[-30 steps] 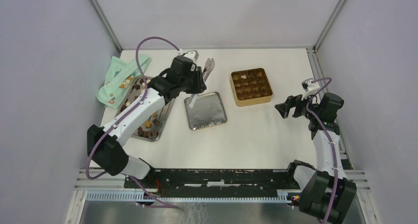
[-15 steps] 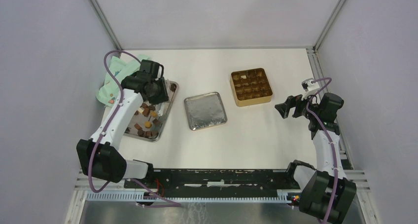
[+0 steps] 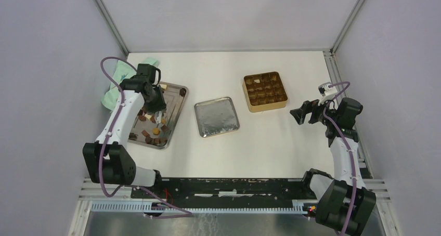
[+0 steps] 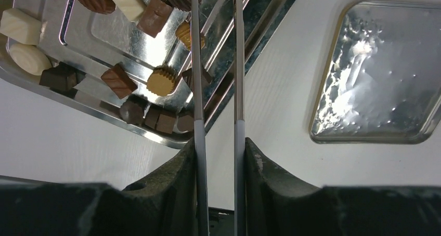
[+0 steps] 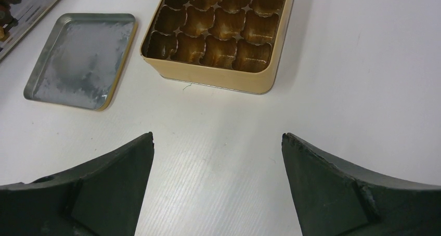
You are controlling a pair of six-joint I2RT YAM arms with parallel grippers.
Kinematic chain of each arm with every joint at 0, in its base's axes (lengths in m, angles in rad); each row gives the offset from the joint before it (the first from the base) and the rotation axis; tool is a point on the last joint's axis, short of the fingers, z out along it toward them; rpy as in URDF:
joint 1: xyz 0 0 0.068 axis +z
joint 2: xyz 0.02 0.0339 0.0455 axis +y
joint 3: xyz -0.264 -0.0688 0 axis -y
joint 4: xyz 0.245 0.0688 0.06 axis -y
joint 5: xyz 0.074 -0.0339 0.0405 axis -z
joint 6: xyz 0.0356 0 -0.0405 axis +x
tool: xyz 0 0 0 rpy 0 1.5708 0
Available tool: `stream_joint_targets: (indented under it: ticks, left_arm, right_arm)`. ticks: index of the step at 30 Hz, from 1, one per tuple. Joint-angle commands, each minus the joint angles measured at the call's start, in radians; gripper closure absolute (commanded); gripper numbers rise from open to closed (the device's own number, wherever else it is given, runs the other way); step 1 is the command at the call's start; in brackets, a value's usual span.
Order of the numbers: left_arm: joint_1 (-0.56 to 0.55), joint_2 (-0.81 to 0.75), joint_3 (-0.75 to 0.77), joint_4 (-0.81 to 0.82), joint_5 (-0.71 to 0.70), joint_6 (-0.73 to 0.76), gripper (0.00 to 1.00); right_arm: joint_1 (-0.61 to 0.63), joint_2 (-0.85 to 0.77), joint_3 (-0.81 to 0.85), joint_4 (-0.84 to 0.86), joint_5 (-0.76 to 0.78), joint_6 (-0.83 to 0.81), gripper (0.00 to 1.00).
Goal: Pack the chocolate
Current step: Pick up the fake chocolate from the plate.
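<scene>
Green bag by the chocolate: too small to read.

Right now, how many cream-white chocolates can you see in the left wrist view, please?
3. A white block near the view's top, a second white block at the far left, a white oval just below it. Others may lie out of frame.

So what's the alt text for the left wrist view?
The left end effector grips long metal tweezers that extend over a steel tray of dark, brown and cream chocolates. Beside it, an empty silver tray lies on the white table.
</scene>
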Motion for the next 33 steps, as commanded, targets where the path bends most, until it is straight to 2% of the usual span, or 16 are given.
stream_joint_targets:
  ticks: [1,17,21,33]
  left_arm:
    - [0.043,0.05,0.055,0.044,0.024,0.08,0.6]
    - [0.069,0.286,0.279,0.063,-0.025,0.139,0.59]
    - [0.104,0.325,0.326,0.062,-0.038,0.152,0.59]
    - [0.116,0.392,0.353,0.067,-0.006,0.166,0.58]
  right_arm:
    - [-0.004,-0.003,-0.004,0.042,-0.02,0.01,0.02]
    - [-0.004,-0.009,-0.007,0.041,-0.022,0.01,0.02]
    - [-0.003,-0.006,-0.007,0.041,-0.022,0.01,0.02]
    - [-0.003,-0.005,-0.006,0.04,-0.017,0.006,0.02]
